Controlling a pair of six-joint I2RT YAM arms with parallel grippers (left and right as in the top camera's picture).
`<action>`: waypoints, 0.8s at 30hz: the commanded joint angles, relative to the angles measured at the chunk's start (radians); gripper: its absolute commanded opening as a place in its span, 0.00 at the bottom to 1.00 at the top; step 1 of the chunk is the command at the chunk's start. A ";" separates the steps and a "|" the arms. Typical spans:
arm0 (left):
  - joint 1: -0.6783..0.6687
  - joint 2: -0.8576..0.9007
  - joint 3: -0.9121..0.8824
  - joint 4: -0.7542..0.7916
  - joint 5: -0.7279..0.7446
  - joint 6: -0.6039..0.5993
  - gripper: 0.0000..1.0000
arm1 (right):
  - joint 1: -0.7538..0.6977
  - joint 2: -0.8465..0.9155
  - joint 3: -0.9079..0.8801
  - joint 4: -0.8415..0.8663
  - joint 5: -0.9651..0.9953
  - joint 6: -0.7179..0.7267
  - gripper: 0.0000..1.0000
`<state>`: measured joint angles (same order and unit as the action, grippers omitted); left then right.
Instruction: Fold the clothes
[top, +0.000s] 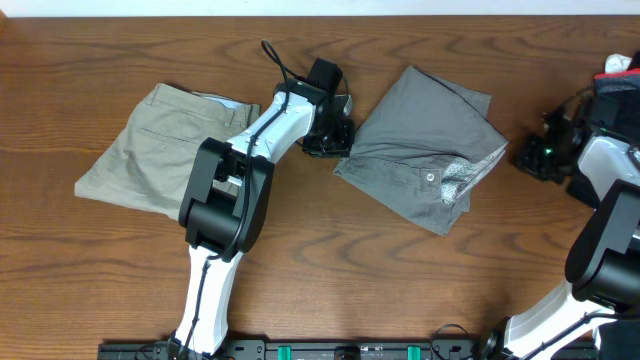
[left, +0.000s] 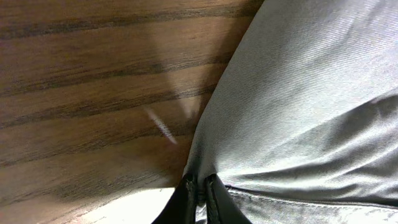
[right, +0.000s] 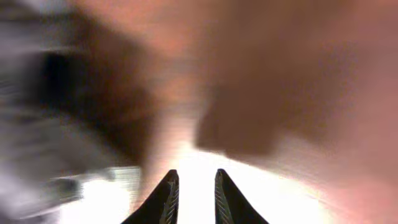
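Note:
Mid-grey trousers (top: 425, 150) lie folded and skewed at centre right, with the waistband and button at their near edge. Light khaki trousers (top: 160, 150) lie folded at the left. My left gripper (top: 330, 140) sits at the grey pair's left edge. In the left wrist view it (left: 200, 180) is shut, pinching a fold of the grey cloth (left: 311, 93) between its tips. My right gripper (top: 535, 155) is at the far right, off the clothes. The right wrist view is blurred; there the gripper (right: 196, 174) stands slightly open with nothing between its fingers.
The left arm (top: 225, 200) crosses over the khaki pair's right edge. A red and white object (top: 620, 65) sits at the table's far right corner behind the right arm. Bare wooden table (top: 400, 290) spreads along the front.

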<state>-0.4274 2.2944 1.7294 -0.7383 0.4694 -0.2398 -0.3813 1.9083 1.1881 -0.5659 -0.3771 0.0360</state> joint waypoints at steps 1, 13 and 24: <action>0.021 0.010 -0.011 -0.039 -0.062 -0.001 0.16 | 0.003 -0.060 -0.006 0.017 -0.432 -0.215 0.19; 0.016 -0.154 -0.006 0.043 -0.050 0.039 0.37 | 0.129 -0.139 -0.006 0.001 -0.630 -0.190 0.16; 0.016 -0.107 -0.006 0.195 -0.051 0.113 0.55 | 0.459 -0.120 -0.006 -0.056 0.138 0.183 0.17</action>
<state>-0.4141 2.1586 1.7271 -0.5461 0.4286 -0.1516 0.0071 1.7741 1.1824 -0.5869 -0.6125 0.0360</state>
